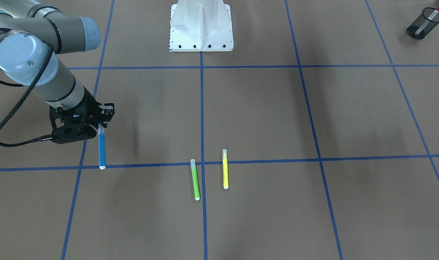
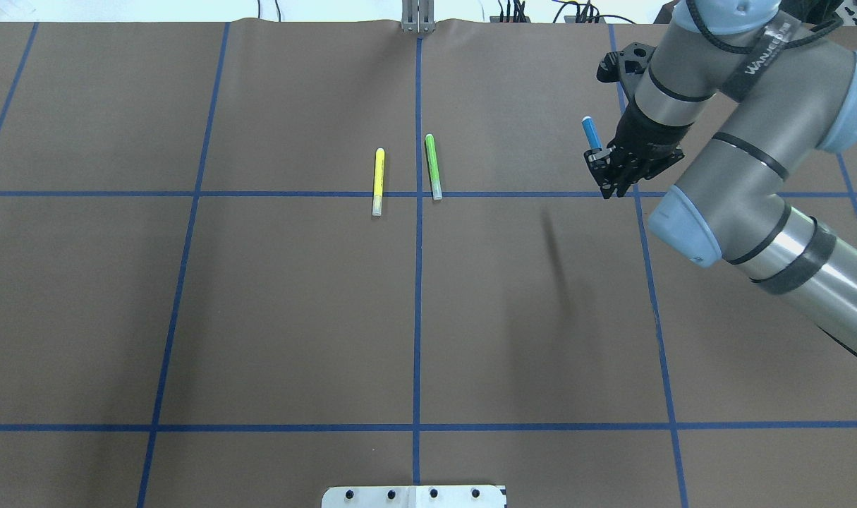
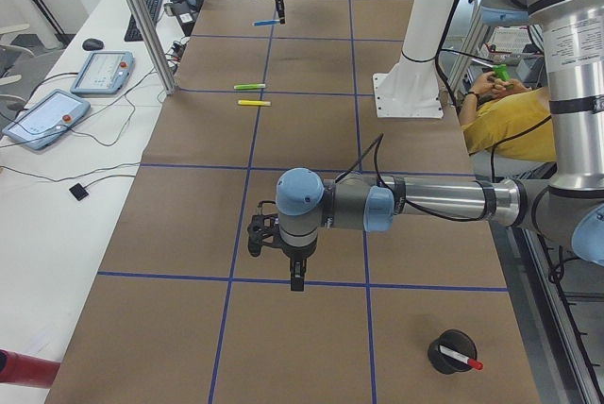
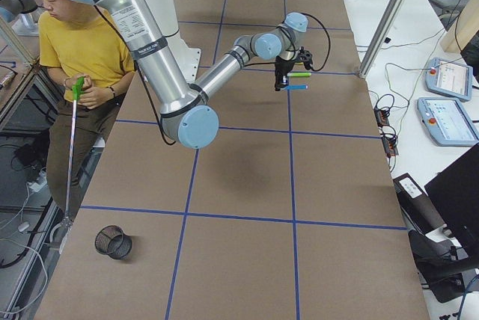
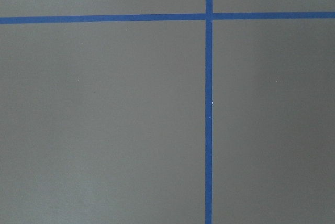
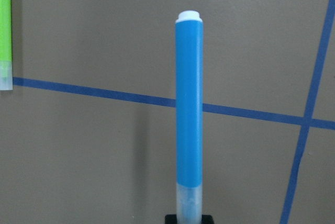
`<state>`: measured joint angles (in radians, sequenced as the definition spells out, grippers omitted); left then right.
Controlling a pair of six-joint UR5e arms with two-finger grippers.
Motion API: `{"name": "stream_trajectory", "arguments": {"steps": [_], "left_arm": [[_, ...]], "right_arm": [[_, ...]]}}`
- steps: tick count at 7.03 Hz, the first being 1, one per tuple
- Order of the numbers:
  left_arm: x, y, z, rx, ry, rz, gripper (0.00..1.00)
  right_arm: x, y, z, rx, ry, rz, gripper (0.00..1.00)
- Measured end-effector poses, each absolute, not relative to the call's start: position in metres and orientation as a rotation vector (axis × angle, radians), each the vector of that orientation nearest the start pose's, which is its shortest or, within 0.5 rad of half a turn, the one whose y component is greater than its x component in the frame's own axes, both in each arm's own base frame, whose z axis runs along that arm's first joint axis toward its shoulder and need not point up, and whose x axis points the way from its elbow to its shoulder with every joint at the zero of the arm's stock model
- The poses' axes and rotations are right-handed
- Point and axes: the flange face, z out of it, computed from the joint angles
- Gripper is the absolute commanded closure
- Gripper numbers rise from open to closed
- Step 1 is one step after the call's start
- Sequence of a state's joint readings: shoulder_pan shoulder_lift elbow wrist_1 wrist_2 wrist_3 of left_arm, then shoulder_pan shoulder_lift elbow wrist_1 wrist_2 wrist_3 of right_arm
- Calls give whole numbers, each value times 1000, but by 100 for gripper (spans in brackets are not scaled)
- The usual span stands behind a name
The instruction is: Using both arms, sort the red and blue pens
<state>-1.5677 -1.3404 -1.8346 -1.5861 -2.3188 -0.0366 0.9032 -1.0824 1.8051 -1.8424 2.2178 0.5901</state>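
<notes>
Silver-grey arms (image 2: 735, 190), pale blue joint caps (image 1: 24, 57), black braided cable (image 1: 8, 115), white base (image 1: 201, 25).

Blue pen (image 6: 189, 114): cap end buried in right gripper (image 6: 188, 219), which the wrist view's bottom edge cuts off. Red pen (image 1: 433, 16) mostly hidden inside mesh cup (image 1: 427, 29). Left gripper (image 3: 295, 281) too small, jaw state unreadable. Green marker (image 6: 4, 30) clipped by frame edge.
</notes>
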Motion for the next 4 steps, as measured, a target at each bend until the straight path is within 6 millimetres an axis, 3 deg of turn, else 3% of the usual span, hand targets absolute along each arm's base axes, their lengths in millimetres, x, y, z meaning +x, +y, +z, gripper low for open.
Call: {"name": "stream_trajectory", "arguments": {"steps": [2,4], "left_arm": [[-64,-397,631,32,749,-12,0],[-65,-397,632,32,749,-11,0]], "right_arm": [[-273,-482,335,-41,-707,-362,100],[-221,-428,389,-75,-655,-468,100]]}}
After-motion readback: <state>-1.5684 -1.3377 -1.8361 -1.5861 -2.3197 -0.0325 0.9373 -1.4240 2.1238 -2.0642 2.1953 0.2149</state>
